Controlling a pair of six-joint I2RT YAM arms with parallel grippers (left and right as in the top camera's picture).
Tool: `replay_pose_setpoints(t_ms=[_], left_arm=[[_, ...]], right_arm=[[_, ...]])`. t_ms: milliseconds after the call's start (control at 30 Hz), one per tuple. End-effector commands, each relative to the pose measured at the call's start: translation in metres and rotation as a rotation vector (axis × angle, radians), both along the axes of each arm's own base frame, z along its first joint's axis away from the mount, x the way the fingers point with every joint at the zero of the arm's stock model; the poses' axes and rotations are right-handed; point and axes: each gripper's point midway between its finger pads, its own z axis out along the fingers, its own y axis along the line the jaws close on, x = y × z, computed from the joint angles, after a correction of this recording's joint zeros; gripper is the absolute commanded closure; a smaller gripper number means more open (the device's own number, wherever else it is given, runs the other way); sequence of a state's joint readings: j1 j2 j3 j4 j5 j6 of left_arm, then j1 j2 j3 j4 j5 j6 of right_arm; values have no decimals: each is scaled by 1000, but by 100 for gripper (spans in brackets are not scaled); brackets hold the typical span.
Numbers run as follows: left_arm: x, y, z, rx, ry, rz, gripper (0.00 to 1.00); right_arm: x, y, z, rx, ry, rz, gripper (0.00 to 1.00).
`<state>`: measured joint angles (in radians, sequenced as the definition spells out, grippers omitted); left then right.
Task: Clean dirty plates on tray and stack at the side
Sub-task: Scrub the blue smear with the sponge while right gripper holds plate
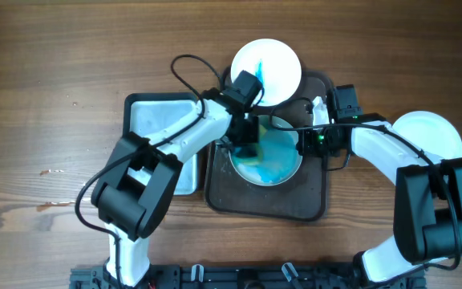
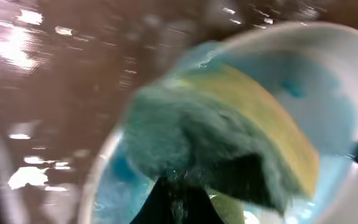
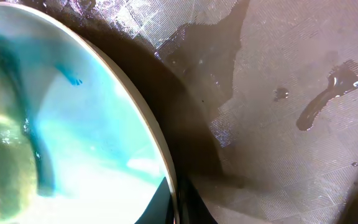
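A white plate smeared with blue (image 1: 275,160) lies on the dark brown tray (image 1: 311,205). My left gripper (image 1: 249,143) is shut on a yellow and green sponge (image 2: 229,137) and presses it onto the plate's left part; the sponge also shows in the overhead view (image 1: 249,154). My right gripper (image 1: 303,143) is shut on the plate's right rim (image 3: 160,162), one finger inside and one outside. A second white plate with a blue streak (image 1: 269,68) rests at the tray's far edge. A clean white plate (image 1: 431,132) lies on the table at the right.
A grey rectangular bin (image 1: 160,120) stands left of the tray, under my left arm. The tray floor is wet, with puddles (image 3: 328,99) right of the plate. Wooden table (image 1: 54,96) all round.
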<state>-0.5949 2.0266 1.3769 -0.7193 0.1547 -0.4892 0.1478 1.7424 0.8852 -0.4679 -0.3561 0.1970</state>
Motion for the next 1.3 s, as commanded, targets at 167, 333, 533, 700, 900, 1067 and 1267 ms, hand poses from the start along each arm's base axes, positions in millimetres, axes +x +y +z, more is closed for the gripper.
replay_pose_setpoints(t_ms=[167,333,533,700,900,1067,1267], left_arm=[[1,0,-18,-3,-15,-29,96],[-16,-74,-2,-323,46,-121,96],[-36,-105,-16,-378,100,-141,96],[-58,-131,-13,-479,167,-200,96],[-70,-133,-12,-488,214,-215,96],[-77,-108,-21,-405,295,-155,96],[-56,-28,-46,-61,244,5,96]], right_arm=[[-2,-16,-14,-67,28,-43,96],[-2,-16,-14,-67,28,-43,96],[-2,-16,-14,-66,29,-43,96],[-2,-16,-14,-67,28,-43,96],[-2,-16,-14,-67,29,-43,96],[-2,-16,-14,-67,28,-43,96],[-1,-16,-14,-66,25,-43,96]])
